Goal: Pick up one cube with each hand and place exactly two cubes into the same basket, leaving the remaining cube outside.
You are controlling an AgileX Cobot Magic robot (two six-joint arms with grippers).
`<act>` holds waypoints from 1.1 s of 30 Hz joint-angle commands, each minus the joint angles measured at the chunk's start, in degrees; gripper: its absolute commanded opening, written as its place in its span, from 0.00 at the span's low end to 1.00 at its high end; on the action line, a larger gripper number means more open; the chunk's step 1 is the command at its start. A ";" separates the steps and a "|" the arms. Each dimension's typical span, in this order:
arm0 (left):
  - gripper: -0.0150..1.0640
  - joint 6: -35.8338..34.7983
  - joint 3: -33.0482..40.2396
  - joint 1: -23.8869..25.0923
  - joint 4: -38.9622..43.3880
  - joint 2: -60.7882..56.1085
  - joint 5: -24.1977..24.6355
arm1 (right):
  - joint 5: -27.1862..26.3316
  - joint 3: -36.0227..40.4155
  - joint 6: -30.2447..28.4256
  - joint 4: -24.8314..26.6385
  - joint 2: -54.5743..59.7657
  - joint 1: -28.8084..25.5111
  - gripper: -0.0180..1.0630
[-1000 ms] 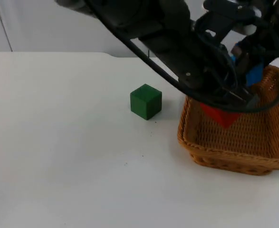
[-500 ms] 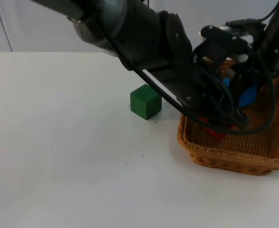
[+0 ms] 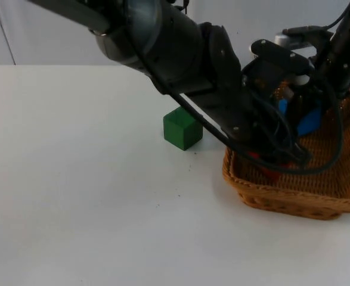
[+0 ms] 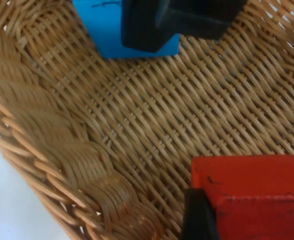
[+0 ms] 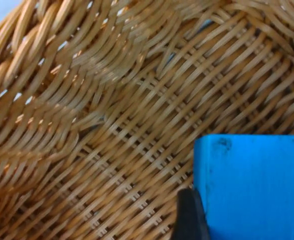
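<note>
Holding both arms low inside the basket [image 3: 300,185], I have the left gripper [image 3: 273,164] clamped on the red cube [image 3: 269,170] near the front wall, and the right gripper [image 3: 303,116] clamped on the blue cube [image 3: 306,122] farther back. From the left wrist the red cube [image 4: 252,192] sits just above the woven floor with a fingertip against its side, and the other arm's finger overlaps the blue cube [image 4: 121,30] across the basket. From the right wrist the blue cube [image 5: 252,185] hangs over the weave, close to the basket wall [image 5: 46,75]. The green cube [image 3: 183,127] stands on the table [image 3: 73,196] just beside the basket, outside it, where it should remain.

My worry is the crowding. Both arms share one small basket, and the left arm's bulk crosses right in front of the right one, so a careless retreat could knock them together. I judge the red cube sits close to the front wall; pushing lower could press on the wicker and shove or tip the light basket. If I let go while a cube is tilted, it may bounce on the springy weave. Pulling the left arm out sideways could also sweep the green cube.
</note>
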 commanded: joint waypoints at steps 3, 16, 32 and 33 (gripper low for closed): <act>0.37 -0.24 -0.33 -0.38 -0.95 -0.15 -0.76 | 0.35 0.01 0.06 1.15 0.24 -0.20 0.13; 0.76 -0.37 -0.33 -0.38 -1.19 -0.40 -0.67 | -0.04 -0.12 0.06 2.01 0.24 -0.20 0.63; 0.76 -0.37 -0.33 -0.38 0.13 -8.76 5.39 | 2.17 -0.12 0.06 4.16 -12.27 -0.20 0.63; 0.76 -0.37 -0.33 -0.38 0.13 -9.55 6.09 | 2.23 -0.12 0.06 4.16 -13.46 -0.20 0.63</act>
